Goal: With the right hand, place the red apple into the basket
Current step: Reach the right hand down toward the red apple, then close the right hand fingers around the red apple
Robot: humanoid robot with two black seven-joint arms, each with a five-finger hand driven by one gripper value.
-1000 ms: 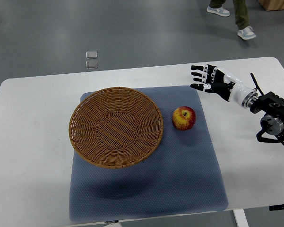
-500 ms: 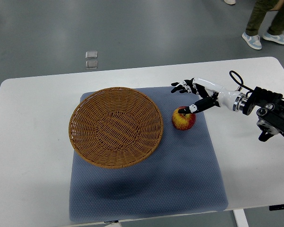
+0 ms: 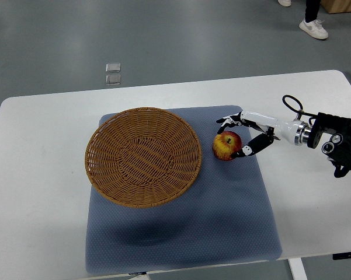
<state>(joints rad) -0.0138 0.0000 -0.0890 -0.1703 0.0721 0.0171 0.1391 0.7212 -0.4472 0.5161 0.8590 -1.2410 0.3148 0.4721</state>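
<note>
The red apple [image 3: 225, 146] sits on the blue-grey mat [image 3: 181, 227], just right of the round wicker basket [image 3: 142, 156], which holds nothing. My right hand [image 3: 233, 137] reaches in from the right edge and is cupped around the apple. Its fingers [image 3: 229, 121] curl over the apple's far side and the thumb presses its near right side. The apple still rests on the mat. My left arm is out of view.
The mat lies on a white table [image 3: 41, 192]. My right forearm [image 3: 333, 140] with its cable lies over the table's right side. A person's shoes [image 3: 314, 28] show on the grey floor beyond the table, top right.
My right hand moved left and down from the mat's far right corner to the apple, and its fingers and thumb closed around it. The apple has not moved.
</note>
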